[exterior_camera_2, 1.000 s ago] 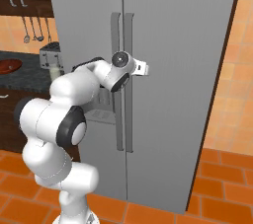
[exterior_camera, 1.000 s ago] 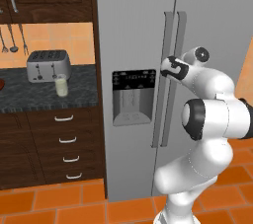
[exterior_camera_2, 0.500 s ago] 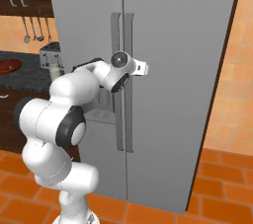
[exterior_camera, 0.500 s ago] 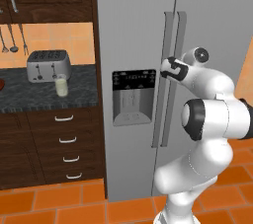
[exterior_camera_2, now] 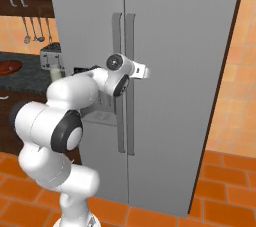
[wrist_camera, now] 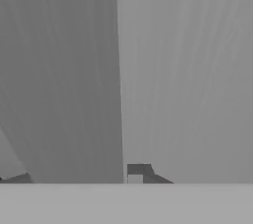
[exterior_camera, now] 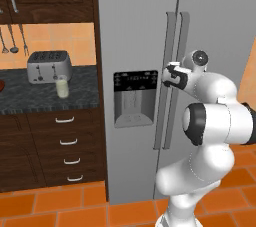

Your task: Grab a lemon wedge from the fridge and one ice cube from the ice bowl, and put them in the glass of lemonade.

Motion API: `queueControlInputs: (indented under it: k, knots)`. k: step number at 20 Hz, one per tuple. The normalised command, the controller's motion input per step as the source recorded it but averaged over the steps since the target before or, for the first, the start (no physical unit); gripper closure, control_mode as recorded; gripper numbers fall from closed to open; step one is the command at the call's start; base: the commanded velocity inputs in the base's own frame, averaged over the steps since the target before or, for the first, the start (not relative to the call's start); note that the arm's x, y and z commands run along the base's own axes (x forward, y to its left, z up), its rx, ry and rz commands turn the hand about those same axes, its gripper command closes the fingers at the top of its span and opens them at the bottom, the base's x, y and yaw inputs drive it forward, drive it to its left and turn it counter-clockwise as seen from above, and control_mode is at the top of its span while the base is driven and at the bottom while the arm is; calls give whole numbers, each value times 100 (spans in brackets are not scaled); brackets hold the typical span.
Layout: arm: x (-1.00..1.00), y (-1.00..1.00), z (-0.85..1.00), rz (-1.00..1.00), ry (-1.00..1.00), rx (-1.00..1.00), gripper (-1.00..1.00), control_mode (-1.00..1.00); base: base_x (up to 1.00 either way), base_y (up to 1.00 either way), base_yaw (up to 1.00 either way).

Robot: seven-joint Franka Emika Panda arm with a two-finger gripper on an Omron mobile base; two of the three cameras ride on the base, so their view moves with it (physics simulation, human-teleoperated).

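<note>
Two fingertips sit low in the hand view, right up against flat grey door. The gripper is at the paired vertical handles by the centre seam of the fridge, at dispenser height. Can't tell from any angle whether the jaws are clamped on a handle or just around it, but it's the right-hand one of the two handles.

Both doors look shut, so I'd call this step one: getting the fridge open. The lemon wedge is presumably inside, behind those doors.

Next move, as I read it: confirm a firm hold on the handle, then pull along the door's arc rather than straight back, or the fingers could slip off.

Further back on the dark counter: the glass of lemonade stands just in front of the toaster. The ice bowl is further along the counter. Both are untouched.
</note>
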Motion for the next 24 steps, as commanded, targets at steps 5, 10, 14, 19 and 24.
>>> queueControlInputs:
  k: [5, 10, 14, 19, 24]
  knots:
    - [-40, -81, 33, -15, 0, 9, 100, -100, 0, 0, 0]
    - [-63, -93, 32, -14, 0, 14, 100, -100, 0, 0, 0]
    - [-74, -99, 35, -14, 0, 18, 100, -100, 0, 0, 0]
    - [-78, -100, 34, -14, 0, 20, 100, -100, 0, 0, 0]
    - [-81, -100, 32, -13, 0, 19, 100, -100, 0, 0, 0]
